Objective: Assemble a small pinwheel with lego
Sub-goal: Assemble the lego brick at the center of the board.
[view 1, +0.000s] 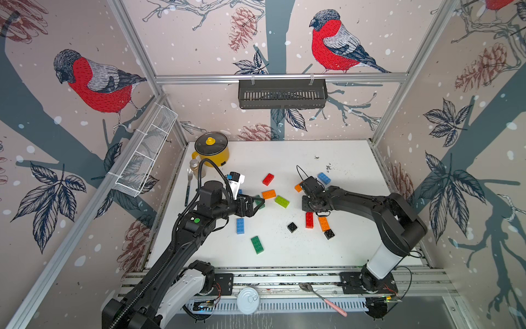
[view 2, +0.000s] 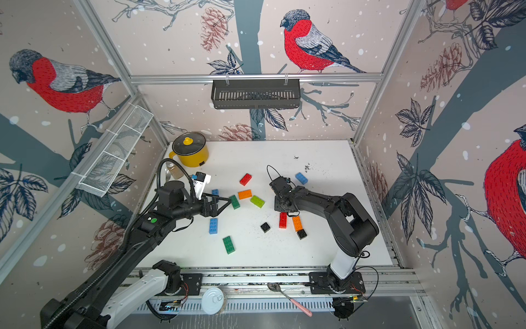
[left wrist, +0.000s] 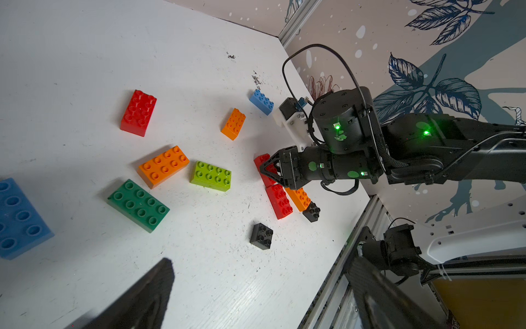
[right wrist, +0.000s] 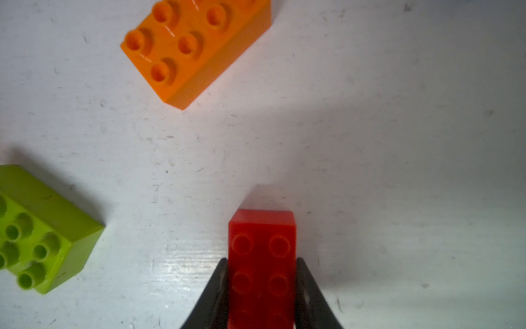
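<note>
Nearest, at the bottom of both top views, a pull-tab tin (view 1: 248, 303) and a pink-handled spoon (view 1: 327, 302) lie on the aluminium rail (view 1: 284, 277) by my arm bases. A plain green dot sticker (view 1: 196, 220) marks my left arm; the dark print on the white camera bracket (view 1: 236, 183) is too small to read. The lego lies scattered, studs up, on the scuffed, crumb-speckled white tabletop (view 1: 284, 256). Low centre are a dark green brick (view 1: 257, 244), a blue brick (view 1: 240, 225) and a black square (view 1: 292, 227). To their right a red brick (view 1: 309, 220) lies beside an orange brick (view 1: 324, 223), with a second black square (view 1: 329, 234) at that one's near end. Just above these, my right gripper (right wrist: 262, 260) is clamped on the long sides of a held red brick (right wrist: 262, 228). My left gripper (view 2: 223, 202), left of centre, is spread wide with nothing in it, tips by another green brick (view 2: 234, 201). Beyond lie a lime brick (view 1: 281, 201), a second orange brick (view 1: 268, 194), a far red brick (view 1: 268, 179) and a far blue brick (view 1: 324, 178). At the back left stands a yellow lidded pot (view 1: 212, 149). A white mesh basket (view 1: 145, 153) and a black slotted basket (view 1: 282, 94) hang on bullfinch-and-pinecone wallpaper (view 1: 333, 42).
</note>
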{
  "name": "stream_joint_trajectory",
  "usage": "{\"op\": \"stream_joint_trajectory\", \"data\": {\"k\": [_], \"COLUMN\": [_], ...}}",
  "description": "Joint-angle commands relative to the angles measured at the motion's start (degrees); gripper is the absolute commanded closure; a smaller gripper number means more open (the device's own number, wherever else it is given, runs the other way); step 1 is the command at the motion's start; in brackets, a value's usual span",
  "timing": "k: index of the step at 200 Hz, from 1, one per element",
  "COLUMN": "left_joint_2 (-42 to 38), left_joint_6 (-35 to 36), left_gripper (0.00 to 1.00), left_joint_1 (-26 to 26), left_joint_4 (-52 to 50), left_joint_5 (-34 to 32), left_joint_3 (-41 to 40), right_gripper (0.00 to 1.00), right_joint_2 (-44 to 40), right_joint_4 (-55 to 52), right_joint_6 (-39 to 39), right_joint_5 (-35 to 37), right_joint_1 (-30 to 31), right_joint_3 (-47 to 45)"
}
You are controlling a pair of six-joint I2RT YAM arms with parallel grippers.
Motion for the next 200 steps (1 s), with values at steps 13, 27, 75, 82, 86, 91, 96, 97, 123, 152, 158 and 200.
{"op": "stream_joint_trajectory", "data": {"k": [13,27,75,82,86,91,96,97,123,152,158,200], "left_joint_2": [-0.07,-0.02,0.05,0.02,0.01,0.02,0.06,0.08,0.02,-0.07,-0.02,0.06], "left_joint_6": [0.63,0.58,0.62,0.62,0.56,0.61,0.62,0.59,0.58,0.60,0.61,0.61], "left_gripper": [0.03,0.03,0.03,0.03,0.03,0.03,0.03,0.03,0.03,0.03,0.03,0.03], "left_joint_1": [0.03,0.06,0.24,0.19,0.23,0.30,0.28,0.26,0.40,0.57,0.56,0.67], "left_joint_4": [-0.06,-0.01,0.01,-0.06,-0.05,-0.06,-0.06,-0.06,-0.01,-0.05,-0.02,-0.06], "left_joint_5": [0.13,0.15,0.25,0.15,0.09,0.12,0.16,0.17,0.15,0.05,-0.05,-0.07], "left_joint_3": [0.32,0.29,0.32,0.29,0.32,0.30,0.36,0.32,0.36,0.37,0.37,0.31], "right_gripper": [0.64,0.62,0.62,0.62,0.62,0.62,0.62,0.62,0.61,0.60,0.60,0.56], "right_joint_2": [0.68,0.53,-0.17,-0.26,-0.28,-0.29,-0.36,-0.36,-0.33,-0.35,-0.31,0.27], "right_joint_4": [-1.28,-1.33,-2.59,-2.62,-2.68,-2.77,-2.82,-2.84,-3.00,-2.61,-2.52,-2.50], "right_joint_6": [0.59,0.73,1.25,1.25,1.25,1.37,1.38,1.36,1.41,1.18,1.19,1.16], "right_joint_5": [-0.13,-0.30,0.46,0.56,0.59,0.67,0.78,0.74,0.56,0.15,-0.03,-0.15], "right_joint_1": [0.28,0.41,0.75,0.80,0.80,0.87,0.84,0.82,0.89,0.89,0.89,1.07], "right_joint_3": [0.64,0.55,0.63,0.63,0.63,0.72,0.72,0.72,0.81,0.90,0.98,1.31]}}
